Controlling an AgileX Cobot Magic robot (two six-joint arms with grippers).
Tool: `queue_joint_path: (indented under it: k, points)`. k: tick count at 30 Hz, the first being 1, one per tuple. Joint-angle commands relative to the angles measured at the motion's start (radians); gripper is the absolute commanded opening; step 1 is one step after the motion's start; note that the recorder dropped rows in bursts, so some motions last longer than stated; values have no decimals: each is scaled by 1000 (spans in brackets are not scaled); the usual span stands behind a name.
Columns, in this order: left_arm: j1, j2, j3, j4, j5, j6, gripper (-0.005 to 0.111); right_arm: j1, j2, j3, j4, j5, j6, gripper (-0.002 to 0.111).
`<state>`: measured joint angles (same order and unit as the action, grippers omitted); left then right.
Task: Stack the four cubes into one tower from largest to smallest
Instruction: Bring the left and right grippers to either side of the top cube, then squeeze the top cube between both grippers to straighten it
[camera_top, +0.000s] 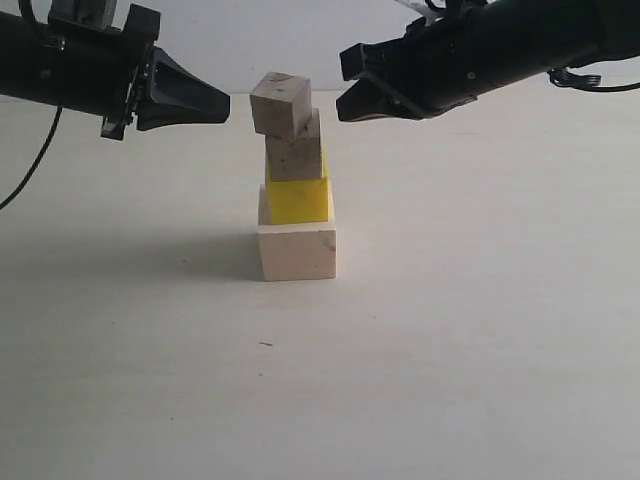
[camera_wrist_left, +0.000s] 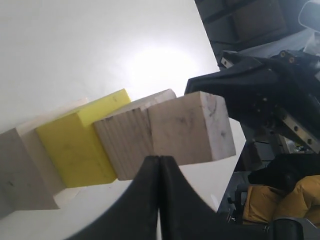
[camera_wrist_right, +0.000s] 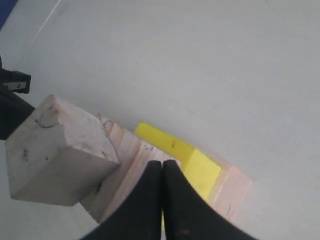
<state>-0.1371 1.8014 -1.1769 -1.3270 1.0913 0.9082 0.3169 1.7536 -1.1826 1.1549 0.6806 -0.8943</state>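
Note:
The four cubes stand in one tower at the middle of the table. The largest pale wood cube (camera_top: 297, 252) is the base, the yellow cube (camera_top: 298, 199) sits on it, a speckled wood cube (camera_top: 294, 152) comes above, and the top pale cube (camera_top: 280, 103) sits turned and overhanging to the left. My left gripper (camera_top: 226, 103) is shut and empty, just left of the top cube. My right gripper (camera_top: 341, 104) is shut and empty, just right of it. The wrist views show the tower as base cube, yellow cube (camera_wrist_left: 80, 147), speckled wood cube and top cube.
The white table (camera_top: 480, 330) spreads around the tower with nothing else on it. Behind the right arm (camera_wrist_left: 265, 95) in the left wrist view lie dark equipment and a yellow object (camera_wrist_left: 295, 200) off the table.

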Motion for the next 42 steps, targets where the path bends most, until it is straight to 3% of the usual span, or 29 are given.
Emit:
queue_joint_path:
  k: [1, 6, 42]
  points:
    - [-4, 10, -24, -13, 8, 16, 0, -3, 5, -12, 80, 32, -62, 0]
    - [-4, 20, -35, -20, 32, 32, 0, -3, 5, -12, 141, 107, -92, 0]
    - [-13, 73, -68, -43, 90, 84, 0, -3, 5, -12, 143, 111, -101, 0]
